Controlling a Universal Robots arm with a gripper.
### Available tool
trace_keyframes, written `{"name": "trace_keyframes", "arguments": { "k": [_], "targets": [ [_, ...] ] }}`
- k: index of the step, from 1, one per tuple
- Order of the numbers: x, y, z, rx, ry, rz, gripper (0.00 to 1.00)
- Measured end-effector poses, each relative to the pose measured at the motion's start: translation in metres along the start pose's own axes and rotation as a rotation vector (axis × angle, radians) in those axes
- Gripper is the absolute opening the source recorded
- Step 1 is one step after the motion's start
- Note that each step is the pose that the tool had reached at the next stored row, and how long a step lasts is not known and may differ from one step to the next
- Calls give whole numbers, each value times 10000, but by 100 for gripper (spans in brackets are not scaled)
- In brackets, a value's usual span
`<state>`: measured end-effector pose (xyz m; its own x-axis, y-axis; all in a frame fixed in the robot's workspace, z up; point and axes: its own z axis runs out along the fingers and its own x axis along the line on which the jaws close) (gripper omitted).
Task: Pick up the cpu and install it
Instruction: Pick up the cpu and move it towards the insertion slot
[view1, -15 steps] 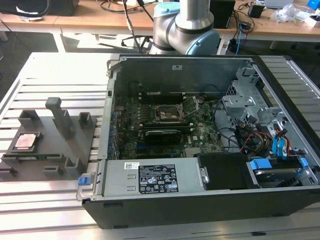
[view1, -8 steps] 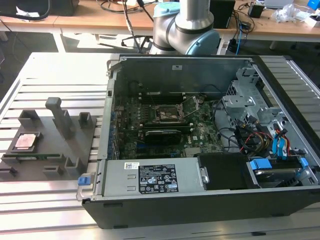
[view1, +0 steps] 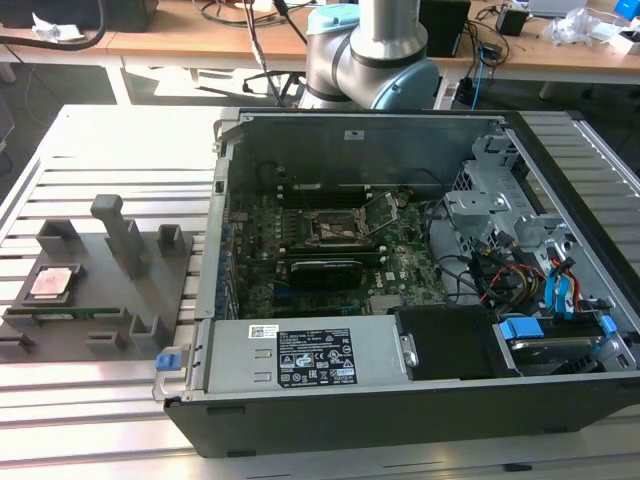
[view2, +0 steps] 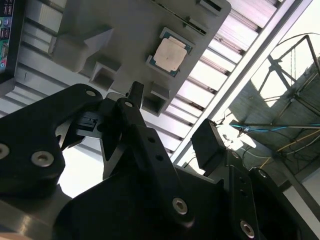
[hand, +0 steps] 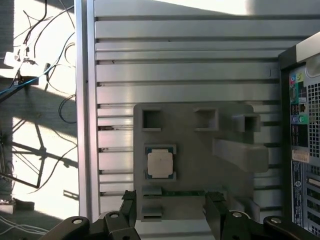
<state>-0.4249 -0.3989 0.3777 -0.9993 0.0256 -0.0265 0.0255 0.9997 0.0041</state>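
- The cpu (view1: 52, 283) lies flat in a square recess of the grey holder plate (view1: 95, 288), its metal top facing up.
- The holder plate rests on the slatted metal desk (view1: 110, 140), and the cpu is in the part of the plate towards the exterior view's left.
- In the first wrist view, the gripper (hand: 172, 216) hangs over the near edge of the holder plate (hand: 200, 165), clear of the cpu (hand: 160, 163).
- Its two black fingers (hand: 129, 212) stand spread apart and released, with nothing gripped between them.
- In the second wrist view, the gripper (view2: 170, 112) is likewise spread. The cpu (view2: 171, 51) sits untouched in its recess on the holder plate (view2: 125, 30), beyond the fingers (view2: 136, 107).
- A long green card (hand: 175, 192) lies in a slot of the holder plate, just beside the cpu and between it and the gripper.
- The opened computer case (view1: 400, 400) stands just beside the holder plate, on the exterior view's right.
- The black square socket frame (view1: 335, 228) sits on the board inside the case, well apart from the holder plate.
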Motion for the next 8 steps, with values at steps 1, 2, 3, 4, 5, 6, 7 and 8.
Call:
{"name": "trace_keyframes", "arguments": {
  "k": [1,2,3,4,5,6,7,8],
  "targets": [
    [0,0,6,0,0,0,66],
    [0,0,15,-1,-1,0,66],
    [1,0,20,0,-1,1,66],
    [1,0,26,0,0,0,66],
    [1,0,31,0,0,1,66],
    [1,0,38,0,-1,0,66],
    [1,0,44,0,-1,0,66],
    [2,0,48,0,0,1,66]
  ]
}}
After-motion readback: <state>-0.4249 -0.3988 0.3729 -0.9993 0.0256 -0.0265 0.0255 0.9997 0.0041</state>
